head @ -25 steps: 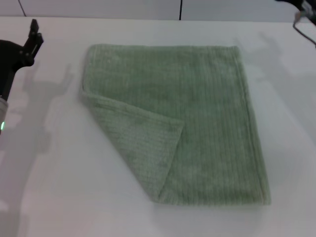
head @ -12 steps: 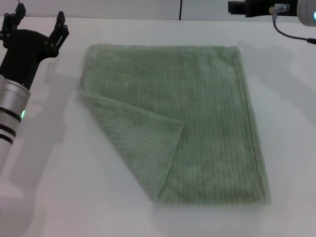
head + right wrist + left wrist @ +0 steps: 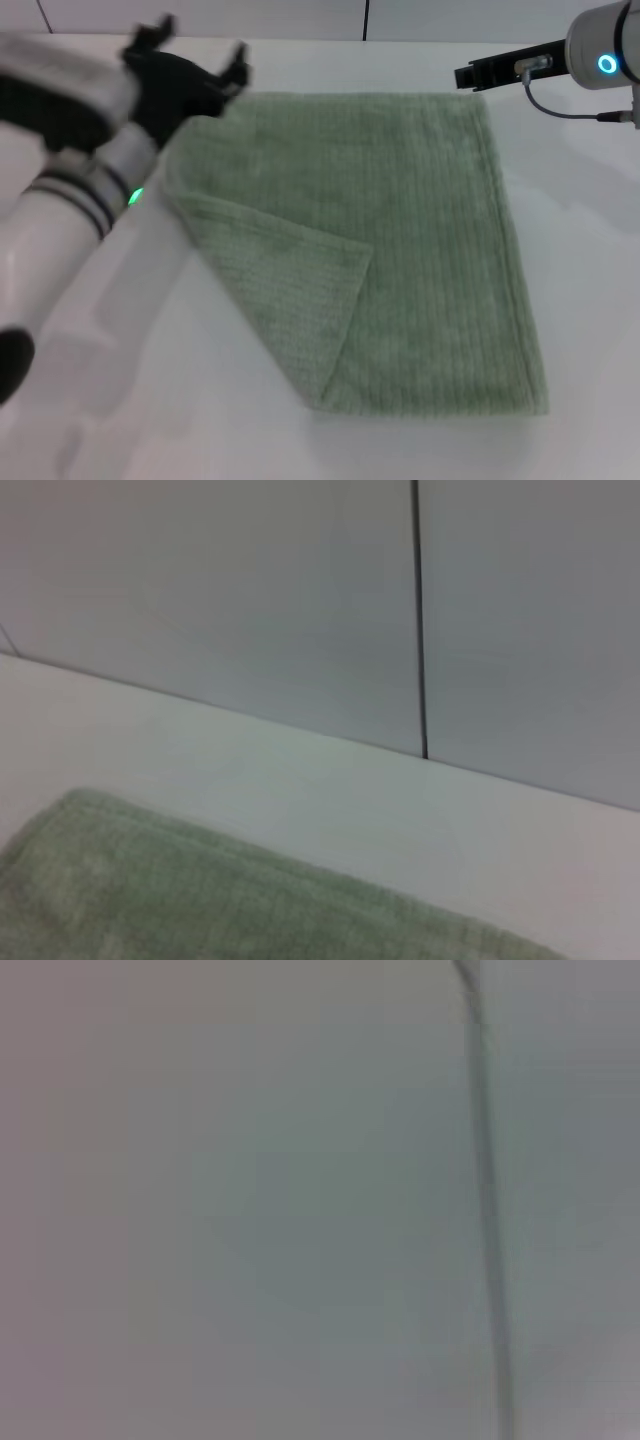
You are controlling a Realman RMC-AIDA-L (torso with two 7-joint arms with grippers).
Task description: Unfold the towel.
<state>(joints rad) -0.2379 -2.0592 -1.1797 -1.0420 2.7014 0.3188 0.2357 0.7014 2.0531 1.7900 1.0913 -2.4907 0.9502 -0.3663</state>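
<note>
Could bunch the towel (image 3: 400, 250) if the spread-open left gripper (image 3: 195, 55) drags; cannot tell the right gripper (image 3: 465, 75) jaws.

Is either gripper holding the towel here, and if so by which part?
Nothing is held. The left gripper hovers open above the towel's far left corner; the right gripper is by the far right corner, not gripping it. One corner lies folded over.

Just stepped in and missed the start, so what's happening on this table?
A two-armed robot is set to unfold the towel, which lies flat with its near-left corner folded over. The left gripper, jaws spread, is above the towel's far-left corner; the right gripper is by the far-right corner. Neither holds the cloth.
</note>
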